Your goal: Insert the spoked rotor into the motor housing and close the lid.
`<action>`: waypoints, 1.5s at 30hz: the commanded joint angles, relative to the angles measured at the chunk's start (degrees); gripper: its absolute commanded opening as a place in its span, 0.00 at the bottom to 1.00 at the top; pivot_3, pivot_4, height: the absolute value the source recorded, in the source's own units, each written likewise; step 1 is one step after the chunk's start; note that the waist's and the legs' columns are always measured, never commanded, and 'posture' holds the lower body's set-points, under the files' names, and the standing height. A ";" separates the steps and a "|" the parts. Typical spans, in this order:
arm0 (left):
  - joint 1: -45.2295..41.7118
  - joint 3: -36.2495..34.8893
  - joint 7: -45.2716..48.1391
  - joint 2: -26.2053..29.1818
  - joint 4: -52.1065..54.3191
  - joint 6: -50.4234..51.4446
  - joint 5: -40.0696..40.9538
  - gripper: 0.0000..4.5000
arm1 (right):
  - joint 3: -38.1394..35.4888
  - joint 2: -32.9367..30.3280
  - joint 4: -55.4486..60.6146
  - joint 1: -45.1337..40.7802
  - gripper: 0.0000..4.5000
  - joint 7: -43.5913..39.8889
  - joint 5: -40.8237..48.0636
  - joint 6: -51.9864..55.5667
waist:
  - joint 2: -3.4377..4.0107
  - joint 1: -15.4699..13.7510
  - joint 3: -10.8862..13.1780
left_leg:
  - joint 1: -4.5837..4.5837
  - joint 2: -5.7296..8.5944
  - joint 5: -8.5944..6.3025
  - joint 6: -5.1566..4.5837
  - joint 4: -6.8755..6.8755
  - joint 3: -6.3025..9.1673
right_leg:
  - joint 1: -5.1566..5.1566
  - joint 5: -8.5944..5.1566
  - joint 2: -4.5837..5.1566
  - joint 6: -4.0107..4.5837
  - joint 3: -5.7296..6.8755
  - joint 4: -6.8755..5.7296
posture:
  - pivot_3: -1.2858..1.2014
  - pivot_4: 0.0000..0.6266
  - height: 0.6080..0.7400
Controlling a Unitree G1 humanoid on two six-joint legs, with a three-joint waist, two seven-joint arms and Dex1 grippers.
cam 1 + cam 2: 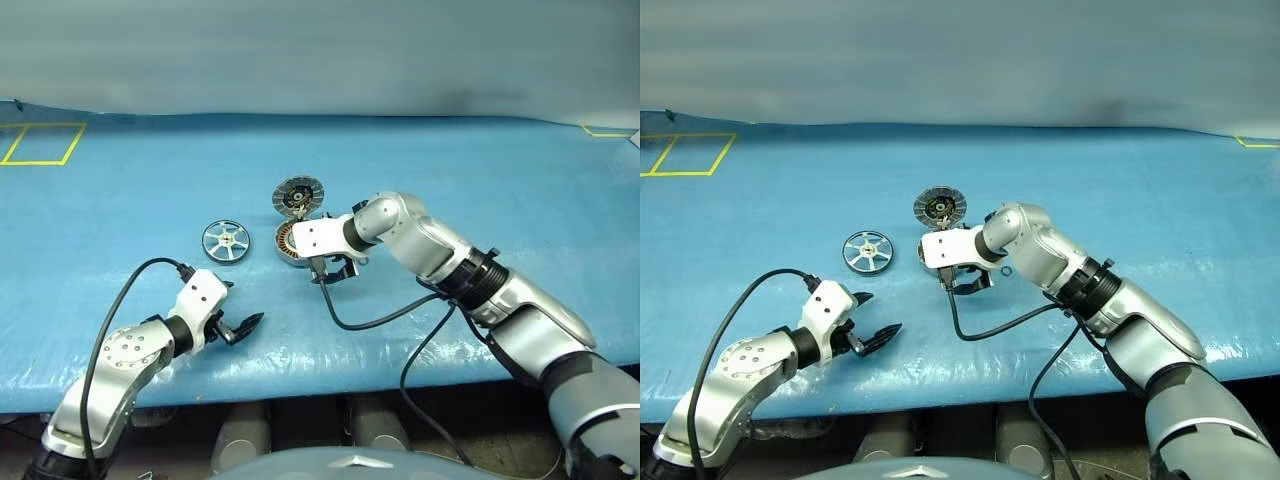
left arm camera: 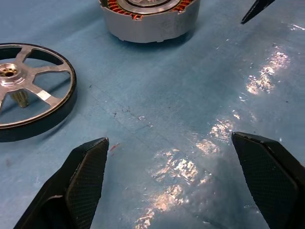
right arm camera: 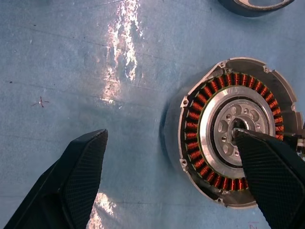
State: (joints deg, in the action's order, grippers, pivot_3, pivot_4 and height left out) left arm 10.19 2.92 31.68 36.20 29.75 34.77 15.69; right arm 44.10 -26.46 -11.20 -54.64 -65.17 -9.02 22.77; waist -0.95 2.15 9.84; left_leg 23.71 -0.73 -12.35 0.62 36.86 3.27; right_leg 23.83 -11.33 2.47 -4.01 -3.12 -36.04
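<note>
place: robot lab | cues: blue sheeted table [image 1: 480,170], yellow tape squares [image 1: 42,143]

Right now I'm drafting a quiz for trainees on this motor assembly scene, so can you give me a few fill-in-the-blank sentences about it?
1. The spoked wheel lies on the blue ____.
2. The motor body shows a ring of ____-coloured windings.
3. The lid stands ____, not shut.
4. The right tool hovers by the motor body with its fingers ____.

Missing words: table; copper; open; open
</note>
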 commanded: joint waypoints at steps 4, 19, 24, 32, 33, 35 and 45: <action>0.78 -0.34 -0.48 -0.46 3.84 -1.27 -0.26 1.00 | -2.69 3.79 -6.61 -3.49 0.99 -1.50 -1.57 -4.92 | 0.02 0.03 0.01 | -0.03 0.00 0.00 0.00 0.01 0.00 | -0.02 0.02 0.00 0.02 0.00 -0.02 | 0.52 0.24 1.00; 0.79 -0.30 -0.87 -1.34 3.85 -1.61 -0.38 1.00 | -4.52 6.13 -15.11 -3.66 0.99 -3.63 -4.83 -8.12 | 0.07 0.10 0.04 | -0.04 0.01 0.00 0.01 0.00 0.00 | -0.01 0.13 -0.02 0.20 0.00 -0.04 | 0.52 0.24 1.00; 0.57 -0.13 -0.72 -1.43 3.68 -1.62 -0.43 1.00 | -4.82 6.47 -15.31 -1.98 0.90 -4.48 -5.05 -7.90 | 0.07 0.09 0.04 | -0.06 0.01 0.01 0.01 0.01 0.00 | -0.03 0.13 -0.02 0.20 0.00 -0.06 | 0.52 0.24 1.00; -0.16 0.25 -0.33 -1.51 3.03 -1.60 -0.41 1.00 | -6.26 6.94 -12.47 0.93 0.42 -5.53 -5.17 -6.94 | 0.07 0.10 0.01 | -0.15 0.01 0.00 0.01 0.02 0.00 | -0.13 0.11 -0.02 0.17 0.00 -0.06 | 0.52 0.24 1.00; -0.32 0.35 -0.30 -1.56 2.91 -1.61 -0.44 1.00 | -6.41 7.03 -11.97 1.23 0.42 -5.54 -5.30 -6.71 | 0.07 0.15 0.01 | -0.16 0.01 0.01 0.01 0.02 0.00 | -0.13 0.11 -0.02 0.17 -0.01 -0.07 | 0.52 0.24 1.00; -0.58 0.52 -0.24 -1.64 2.67 -1.66 -0.46 1.00 | -6.68 7.20 -10.80 1.80 0.42 -5.56 -5.42 -6.27 | 0.07 0.18 0.01 | -0.19 0.00 0.01 0.02 0.02 -0.01 | -0.13 0.07 -0.03 0.11 -0.01 -0.13 | 0.52 0.24 1.00; -0.49 0.83 -0.07 -1.98 2.20 -1.91 -0.65 1.00 | -7.54 5.22 5.05 8.55 0.42 -11.10 -1.95 1.45 | 0.07 0.11 0.01 | -0.18 0.00 0.00 0.04 -0.02 0.04 | -0.11 0.03 -0.03 0.10 0.01 -0.14 | 0.52 0.24 1.00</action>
State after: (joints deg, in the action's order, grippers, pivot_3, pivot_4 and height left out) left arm 9.76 3.65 31.34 34.23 31.09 34.25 15.66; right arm 36.43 -20.95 -9.61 -47.16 -74.46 -12.65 22.84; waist -0.88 2.27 9.85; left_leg 23.54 -0.72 -12.35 0.66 36.85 3.30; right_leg 23.73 -11.30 2.45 -3.92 -3.12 -36.18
